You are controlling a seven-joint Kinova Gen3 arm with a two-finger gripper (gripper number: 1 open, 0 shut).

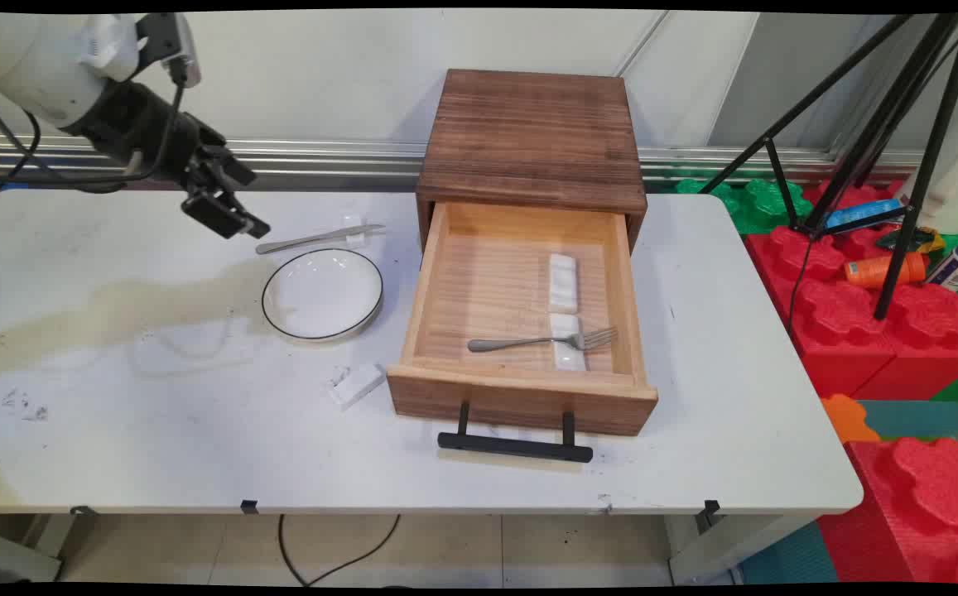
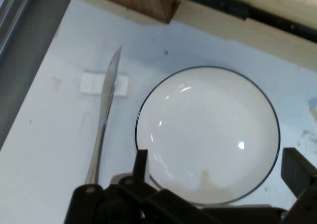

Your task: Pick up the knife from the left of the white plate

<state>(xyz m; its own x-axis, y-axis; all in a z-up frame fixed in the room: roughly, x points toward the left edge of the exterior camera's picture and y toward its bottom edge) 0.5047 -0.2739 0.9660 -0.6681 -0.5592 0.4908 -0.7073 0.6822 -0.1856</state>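
Hovering gripper (image 1: 226, 217), fingers (image 2: 141, 160) spread and holding nothing, above the bench (image 1: 114, 430) near the knife (image 1: 317, 240) and plate (image 1: 322, 294); fork (image 1: 541, 340) is lying in the open drawer (image 1: 520, 331).

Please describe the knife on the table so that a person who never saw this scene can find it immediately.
Start at the wooden drawer box in the middle of the white table. Left of its open drawer lies a round white plate with a thin dark rim. Just behind the plate is the knife: slim, silver, its blade resting on a small white block, whereas the fork lies inside the drawer.
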